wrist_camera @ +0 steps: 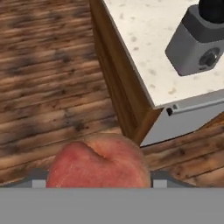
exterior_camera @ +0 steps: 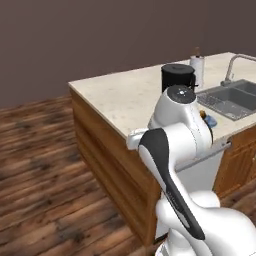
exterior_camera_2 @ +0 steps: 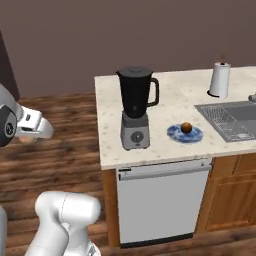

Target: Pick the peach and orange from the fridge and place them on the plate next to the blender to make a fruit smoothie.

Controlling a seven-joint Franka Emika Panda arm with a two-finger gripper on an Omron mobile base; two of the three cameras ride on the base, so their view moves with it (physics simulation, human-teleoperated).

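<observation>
In the hand view the pink-red peach (wrist_camera: 98, 162) sits between my gripper's (wrist_camera: 99, 181) two dark fingertips, which are shut on it. The hand hangs over the wooden floor, left of the counter's corner. On the counter stands the black-jarred blender (exterior_camera_2: 136, 107) on its grey base (wrist_camera: 194, 46). Just right of it lies the blue-and-white plate (exterior_camera_2: 174, 133) with the orange (exterior_camera_2: 186, 127) resting on it. In the left base view my arm hides most of the plate (exterior_camera: 211, 120). The fridge is out of view.
A white paper-towel roll (exterior_camera_2: 220, 80) stands at the back of the counter (exterior_camera_2: 110, 125), beside a steel sink (exterior_camera_2: 232, 120) with a faucet (exterior_camera: 234, 65). A dishwasher front (exterior_camera_2: 160, 200) sits under the blender. Wooden floor (exterior_camera: 45, 165) spreads to the left.
</observation>
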